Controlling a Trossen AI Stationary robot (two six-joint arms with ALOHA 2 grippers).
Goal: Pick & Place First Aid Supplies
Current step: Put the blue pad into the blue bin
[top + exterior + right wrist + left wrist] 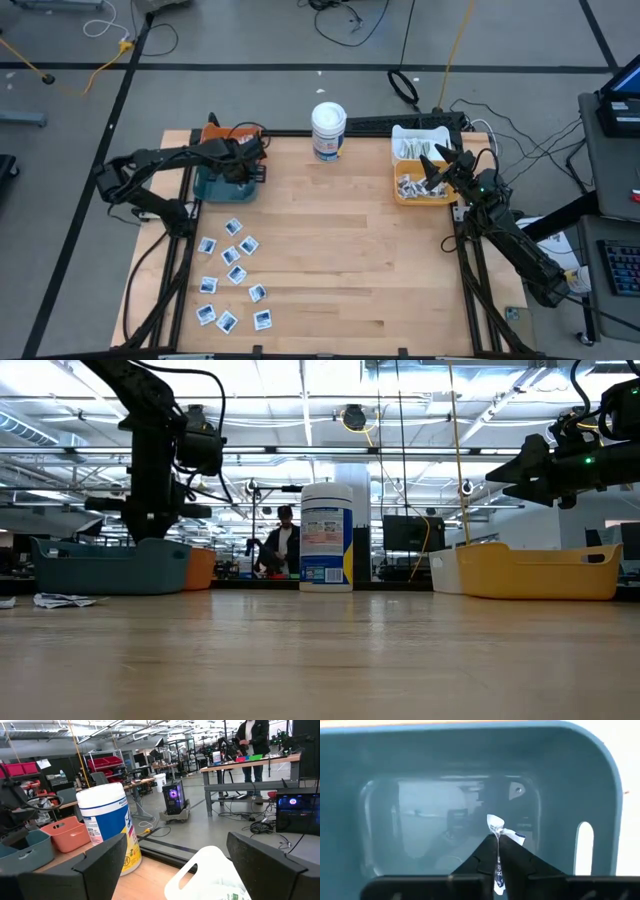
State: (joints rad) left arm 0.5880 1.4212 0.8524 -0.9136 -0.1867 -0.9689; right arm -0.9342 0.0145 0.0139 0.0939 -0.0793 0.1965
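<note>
A white-and-blue sachet [498,831] was pinched between the left gripper [498,851] fingers above the teal bin [600,795]. The right gripper [437,168] was held wide open, empty, over the yellow bin [402,194].

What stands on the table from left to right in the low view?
Loose sachet → teal bin → orange bin → white tub with blue label → white bin → yellow bin.

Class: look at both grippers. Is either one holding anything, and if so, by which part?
The left gripper, over the teal bin, pinches a white-and-blue sachet across its middle; its top pokes out above the fingertips. The right gripper, above the yellow bin, is open and holds nothing.
</note>
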